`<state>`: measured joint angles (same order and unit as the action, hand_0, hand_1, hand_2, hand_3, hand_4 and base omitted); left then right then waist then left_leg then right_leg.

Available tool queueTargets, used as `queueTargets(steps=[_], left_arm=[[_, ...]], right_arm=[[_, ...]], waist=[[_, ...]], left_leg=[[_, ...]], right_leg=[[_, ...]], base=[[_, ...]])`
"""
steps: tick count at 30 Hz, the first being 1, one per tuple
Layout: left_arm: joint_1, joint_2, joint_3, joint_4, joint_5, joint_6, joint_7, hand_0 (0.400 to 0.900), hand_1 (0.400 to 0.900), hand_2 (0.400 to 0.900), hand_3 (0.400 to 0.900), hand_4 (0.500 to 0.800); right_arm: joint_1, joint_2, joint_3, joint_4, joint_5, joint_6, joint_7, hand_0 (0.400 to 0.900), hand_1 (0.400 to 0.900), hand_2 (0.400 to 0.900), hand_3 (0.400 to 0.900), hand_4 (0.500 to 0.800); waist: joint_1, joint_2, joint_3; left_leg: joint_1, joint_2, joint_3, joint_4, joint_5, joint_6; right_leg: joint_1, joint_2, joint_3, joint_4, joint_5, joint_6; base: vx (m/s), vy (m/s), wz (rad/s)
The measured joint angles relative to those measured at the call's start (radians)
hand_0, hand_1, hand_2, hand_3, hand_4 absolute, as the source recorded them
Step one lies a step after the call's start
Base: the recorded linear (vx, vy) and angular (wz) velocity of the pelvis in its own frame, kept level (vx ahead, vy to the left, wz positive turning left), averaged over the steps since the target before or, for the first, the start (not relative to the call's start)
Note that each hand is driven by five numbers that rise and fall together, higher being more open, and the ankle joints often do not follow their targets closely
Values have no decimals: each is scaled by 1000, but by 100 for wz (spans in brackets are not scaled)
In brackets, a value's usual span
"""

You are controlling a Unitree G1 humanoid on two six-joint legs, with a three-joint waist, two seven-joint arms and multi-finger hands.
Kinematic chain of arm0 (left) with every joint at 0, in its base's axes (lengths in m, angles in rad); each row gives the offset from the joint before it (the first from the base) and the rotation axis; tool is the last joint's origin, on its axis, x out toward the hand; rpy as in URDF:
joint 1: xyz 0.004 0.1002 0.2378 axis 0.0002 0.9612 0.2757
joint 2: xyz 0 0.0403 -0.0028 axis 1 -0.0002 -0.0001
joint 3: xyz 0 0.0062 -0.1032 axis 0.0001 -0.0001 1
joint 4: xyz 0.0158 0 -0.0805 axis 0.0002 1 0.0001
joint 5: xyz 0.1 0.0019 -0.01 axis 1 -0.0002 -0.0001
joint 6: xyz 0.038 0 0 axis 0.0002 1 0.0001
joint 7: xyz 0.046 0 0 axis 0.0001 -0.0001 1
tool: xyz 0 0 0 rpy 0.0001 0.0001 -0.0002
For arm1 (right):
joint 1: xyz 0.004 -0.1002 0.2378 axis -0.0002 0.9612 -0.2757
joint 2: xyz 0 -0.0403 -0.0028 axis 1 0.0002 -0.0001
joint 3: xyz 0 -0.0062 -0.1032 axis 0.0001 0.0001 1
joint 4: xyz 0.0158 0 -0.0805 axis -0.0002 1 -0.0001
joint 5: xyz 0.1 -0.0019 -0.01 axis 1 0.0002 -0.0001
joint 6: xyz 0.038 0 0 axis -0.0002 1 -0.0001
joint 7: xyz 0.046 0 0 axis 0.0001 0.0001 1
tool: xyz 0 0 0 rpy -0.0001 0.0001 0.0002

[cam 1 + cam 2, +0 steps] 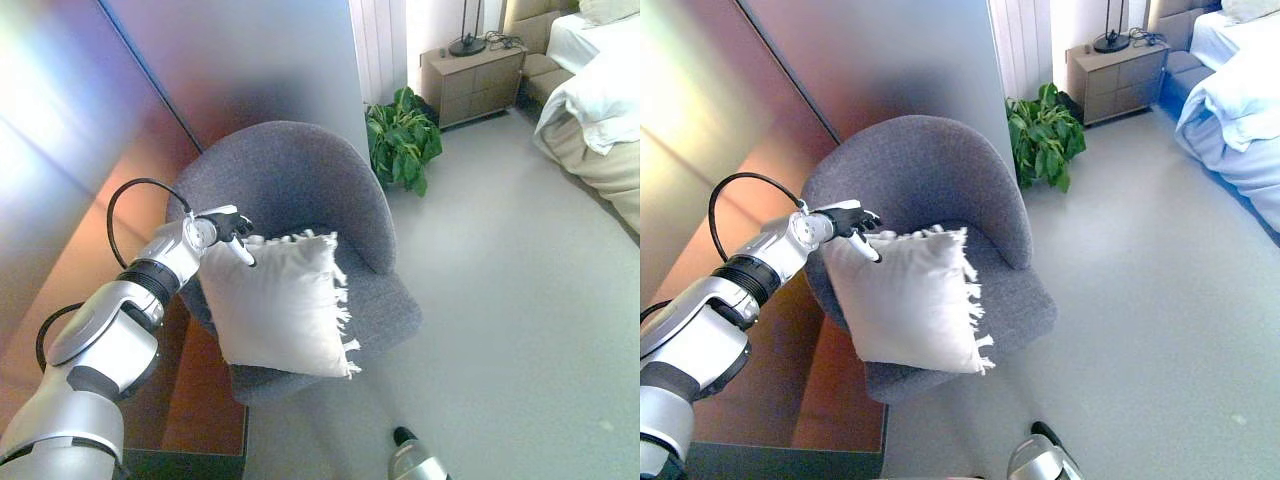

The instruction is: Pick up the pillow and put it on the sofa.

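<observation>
A white square pillow (285,305) with a fringed right edge stands on edge on the seat of a grey round-backed armchair (300,180). Its lower edge hangs over the seat's front. My left hand (225,228) is at the pillow's upper left corner, with its fingers curled on that corner and one dark-tipped white finger lying on the pillow's face. It also shows in the right eye view (848,220). Only a small part of my right hand (412,458) shows at the bottom edge, and its fingers are not visible.
A grey wall panel (250,60) stands right behind the armchair. A green potted plant (402,138) stands beyond the chair, with a wooden nightstand (472,82) behind it. A bed with white bedding (600,100) is at the far right. Pale open floor (520,300) lies to the right of the chair.
</observation>
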<state>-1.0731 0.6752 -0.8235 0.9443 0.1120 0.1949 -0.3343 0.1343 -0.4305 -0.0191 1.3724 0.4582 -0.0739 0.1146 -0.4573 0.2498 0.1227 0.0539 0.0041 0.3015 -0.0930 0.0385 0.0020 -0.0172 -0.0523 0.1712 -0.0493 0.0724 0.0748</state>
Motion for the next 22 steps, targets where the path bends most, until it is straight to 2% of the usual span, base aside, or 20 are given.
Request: queueTargets(steps=[13,22], left_arm=[[-4,3,4,1,-1,-15,-1,900,900,900,900,800],[-3,12,40,-17,-119,-25,-18,900,900,900,900,800]], right_arm=[[-4,2,0,1,1,-4,0,900,900,900,900,800],[-20,16,6,-1,5,-2,-12,900,900,900,900,800]], waist=[[16,-9,12],[62,-34,27]], left_leg=[[16,-4,-10,0,0,0],[33,-2,-43,0,2,2]], right_leg=[[16,-6,-11,-4,0,1],[54,-7,-48,-15,-2,-3]], base=[[-6,-4,1],[-60,-15,12]])
